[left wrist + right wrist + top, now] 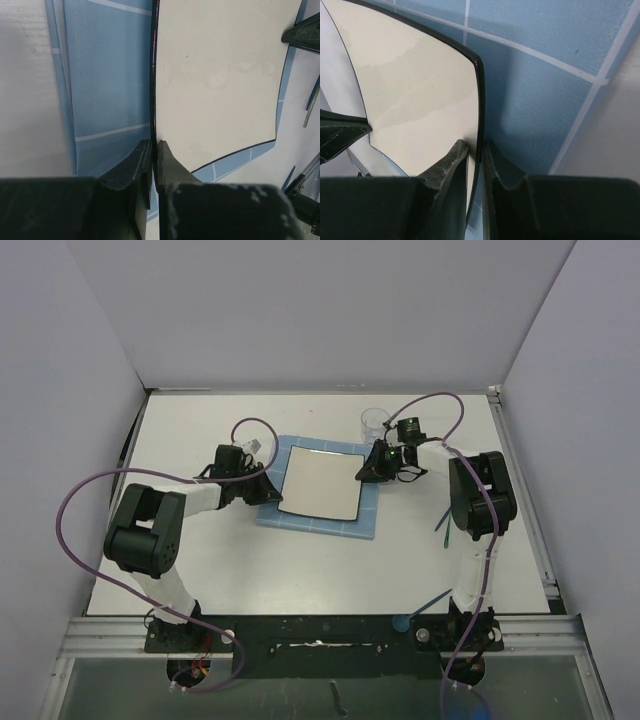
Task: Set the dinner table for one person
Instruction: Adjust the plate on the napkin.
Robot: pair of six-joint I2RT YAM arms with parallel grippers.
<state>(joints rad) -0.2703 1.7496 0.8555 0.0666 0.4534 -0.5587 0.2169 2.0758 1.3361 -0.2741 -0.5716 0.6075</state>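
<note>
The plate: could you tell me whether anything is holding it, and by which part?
Both hold it: the left end effector pinches the plate by its left rim, the right end effector by its right rim.

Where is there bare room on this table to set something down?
Free: the table between placemat and near edge; its far-left corner. Crowded: the plate, clamped by left gripper and right gripper, glass just beyond.

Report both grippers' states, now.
Left gripper: jaws closed on the rim of the square white plate.
Right gripper: jaws closed on that plate's opposite rim.
</note>
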